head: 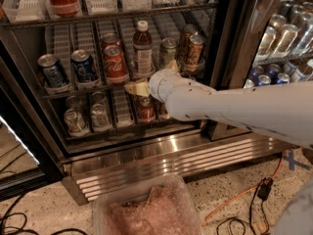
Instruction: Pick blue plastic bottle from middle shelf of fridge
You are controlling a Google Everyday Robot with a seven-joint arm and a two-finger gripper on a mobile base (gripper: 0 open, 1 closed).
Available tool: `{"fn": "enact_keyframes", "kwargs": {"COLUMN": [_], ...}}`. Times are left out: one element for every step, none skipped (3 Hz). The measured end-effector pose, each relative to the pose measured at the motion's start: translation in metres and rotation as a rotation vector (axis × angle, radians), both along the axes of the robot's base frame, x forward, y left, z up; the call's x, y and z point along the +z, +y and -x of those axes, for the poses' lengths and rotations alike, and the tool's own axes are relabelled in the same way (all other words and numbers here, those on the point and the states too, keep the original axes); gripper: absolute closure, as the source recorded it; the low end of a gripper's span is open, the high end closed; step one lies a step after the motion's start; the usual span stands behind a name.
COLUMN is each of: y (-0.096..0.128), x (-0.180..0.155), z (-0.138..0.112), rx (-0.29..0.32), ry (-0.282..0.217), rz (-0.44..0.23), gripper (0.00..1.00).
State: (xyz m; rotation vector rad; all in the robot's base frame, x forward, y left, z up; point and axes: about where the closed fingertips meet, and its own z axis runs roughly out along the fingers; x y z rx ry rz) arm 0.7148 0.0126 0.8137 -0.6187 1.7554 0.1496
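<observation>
Reach into the fridge (146, 160), open ahead of the gripper (138, 88). Rise from the front lip of the middle shelf (63, 93), level with the gripper and running off to its left. Steer the arm (234, 109), trailing behind to the right, clear of the door frame. Aim for the bottle (142, 50), upright on that shelf just above and beyond the gripper, apart from it. Mind the red can (114, 65) up-left and the green can (168, 53) up-right, both close beside the bottle. The gripper is spread wide; keep it so before closing round the body below the cap.
</observation>
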Motion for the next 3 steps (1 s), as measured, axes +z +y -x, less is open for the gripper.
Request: {"fn": "enact_keyframes", "kwargs": {"y": [0.021,0.04,0.05], "x": [-0.002,0.004,0.008], "z": [0.003,0.012,0.021], "rx": [0.002,0.025,0.042], "ry": [-0.004,-0.011,-0.014], "rz": [-0.035,-0.065,-0.077], "gripper": [0.0,0.0,0.0]}}
